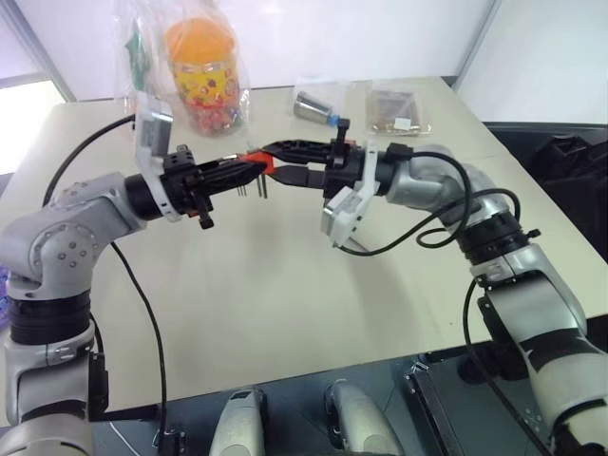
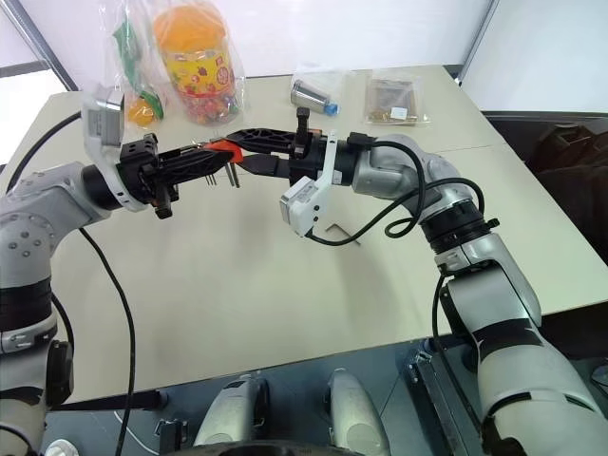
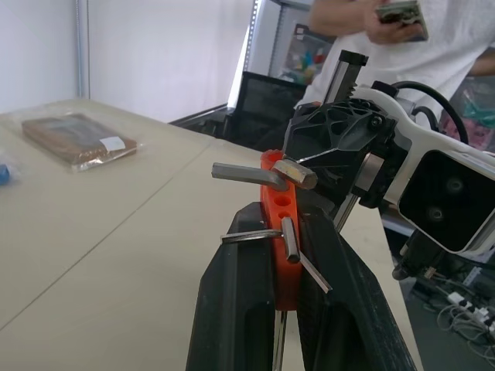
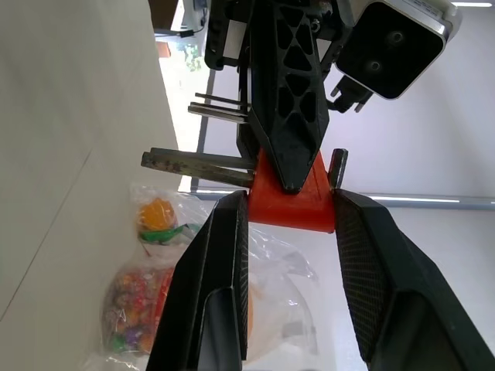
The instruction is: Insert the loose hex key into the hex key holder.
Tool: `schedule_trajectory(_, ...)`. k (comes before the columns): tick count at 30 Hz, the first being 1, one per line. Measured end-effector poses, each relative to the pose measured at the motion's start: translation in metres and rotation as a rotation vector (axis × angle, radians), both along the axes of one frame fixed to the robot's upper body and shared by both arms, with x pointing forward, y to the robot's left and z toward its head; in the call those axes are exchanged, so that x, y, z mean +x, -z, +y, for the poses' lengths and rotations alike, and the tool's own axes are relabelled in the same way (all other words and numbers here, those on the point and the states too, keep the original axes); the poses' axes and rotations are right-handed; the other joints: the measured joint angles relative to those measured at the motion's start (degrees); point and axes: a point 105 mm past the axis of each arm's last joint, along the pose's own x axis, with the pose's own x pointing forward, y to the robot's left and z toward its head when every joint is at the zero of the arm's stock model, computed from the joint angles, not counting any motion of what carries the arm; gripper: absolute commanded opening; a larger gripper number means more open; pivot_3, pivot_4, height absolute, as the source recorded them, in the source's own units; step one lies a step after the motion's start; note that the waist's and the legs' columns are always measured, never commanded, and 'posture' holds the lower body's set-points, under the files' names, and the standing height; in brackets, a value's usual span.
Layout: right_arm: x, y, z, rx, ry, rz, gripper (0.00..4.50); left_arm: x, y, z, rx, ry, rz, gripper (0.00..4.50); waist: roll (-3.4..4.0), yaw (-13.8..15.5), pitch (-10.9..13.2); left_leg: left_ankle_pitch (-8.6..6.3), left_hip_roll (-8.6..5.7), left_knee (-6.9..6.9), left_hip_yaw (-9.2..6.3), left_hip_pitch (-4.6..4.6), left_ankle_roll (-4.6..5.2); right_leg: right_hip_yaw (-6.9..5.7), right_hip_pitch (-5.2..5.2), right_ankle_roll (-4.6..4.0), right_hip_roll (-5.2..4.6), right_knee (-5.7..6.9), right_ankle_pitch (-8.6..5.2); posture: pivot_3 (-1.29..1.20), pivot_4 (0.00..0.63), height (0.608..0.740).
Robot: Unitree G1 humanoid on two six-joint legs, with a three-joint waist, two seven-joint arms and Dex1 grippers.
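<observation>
From the head, the holder (image 1: 258, 161) hangs in the air over the table (image 1: 285, 304), caught between both arms; the left pincer (image 1: 245, 171) is clenched on it from one side, and the right pincer (image 1: 273, 162) grasps it from the other. The key (image 2: 338, 231) lies flat on the table under the right forearm, well apart from the holder. This looks like a handover, so the right should let go only once the left's hold is sure, then drop for the key.

In the left wrist view, the red block sits upright between the left fingers (image 3: 232, 294), with its empty holes facing out; keep that face clear and steady for the insertion. A person (image 3: 402, 31) stands beyond the table's right edge.

In the right wrist view, the right fingers (image 4: 213, 286) press the block's two ends; opening slowly should avoid tugging it askew.

The table is pale, bare and smooth, so a thin key will be hard to pinch; a bagged jar (image 1: 201, 66) and packets (image 1: 399, 109) sit at the back, and white walls lie behind.
</observation>
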Motion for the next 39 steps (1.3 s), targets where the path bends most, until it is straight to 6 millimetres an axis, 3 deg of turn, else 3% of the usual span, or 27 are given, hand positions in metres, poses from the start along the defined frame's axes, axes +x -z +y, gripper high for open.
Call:
schedule_trajectory(6,0.000,0.000,0.000,-0.006,0.002,0.020,1.02,0.000,0.000,0.000,0.001,-0.001,-0.001,0.03,0.00,0.38,0.00,0.00,0.00,0.01,0.00,0.00,0.00,0.00,0.00,0.00,0.00,0.01,0.00,0.00,0.150,0.740)
schedule_trajectory(13,-0.002,0.003,0.000,-0.031,0.005,0.061,4.46,0.001,0.001,0.000,0.003,-0.009,0.000,0.00,0.00,0.57,0.00,0.00,0.00,0.04,0.00,0.00,0.00,0.00,0.01,0.00,0.00,0.03,0.00,0.00,0.150,0.740)
schedule_trajectory(19,0.000,0.012,-0.005,-0.060,0.047,0.146,4.46,0.001,0.004,0.001,0.005,-0.020,0.009,0.00,0.00,0.58,0.00,0.00,0.00,0.06,-0.01,0.00,0.00,-0.01,0.01,0.00,0.00,0.05,0.00,0.00,0.150,0.740)
schedule_trajectory(22,0.021,0.033,-0.028,-0.071,0.222,0.409,4.46,0.000,0.005,0.001,0.014,-0.029,0.000,0.00,0.00,0.88,0.00,0.00,0.00,0.11,-0.04,0.01,0.01,-0.06,0.09,0.00,-0.04,0.05,0.00,0.00,0.150,0.740)
schedule_trajectory(25,0.043,0.068,-0.065,-0.031,0.474,0.831,4.46,-0.002,0.007,0.001,0.023,-0.046,-0.007,0.00,0.00,1.15,0.00,0.01,0.00,0.13,-0.03,0.01,0.02,-0.06,0.11,0.00,-0.06,0.06,0.00,0.00,0.150,0.740)
schedule_trajectory(29,0.046,0.095,-0.097,0.045,0.695,1.241,4.46,-0.006,0.010,-0.001,0.036,-0.055,-0.013,0.00,0.01,0.92,0.00,0.00,0.00,0.12,-0.03,0.05,0.02,-0.06,0.09,0.00,0.00,0.08,0.00,0.00,0.150,0.740)
schedule_trajectory(35,0.036,0.129,-0.111,0.085,0.864,1.554,4.46,-0.007,0.013,-0.002,0.041,-0.068,-0.011,0.00,0.01,0.74,0.00,0.00,0.02,0.10,-0.04,0.05,0.03,-0.06,0.07,-0.01,0.07,0.08,-0.01,0.00,0.150,0.740)
schedule_trajectory(39,0.039,0.138,-0.107,0.134,0.903,1.615,4.46,-0.008,0.014,-0.002,0.041,-0.070,-0.016,0.00,0.01,0.74,0.00,0.00,0.01,0.10,-0.05,0.04,0.03,-0.06,0.06,0.00,0.07,0.08,-0.01,0.00,0.150,0.740)
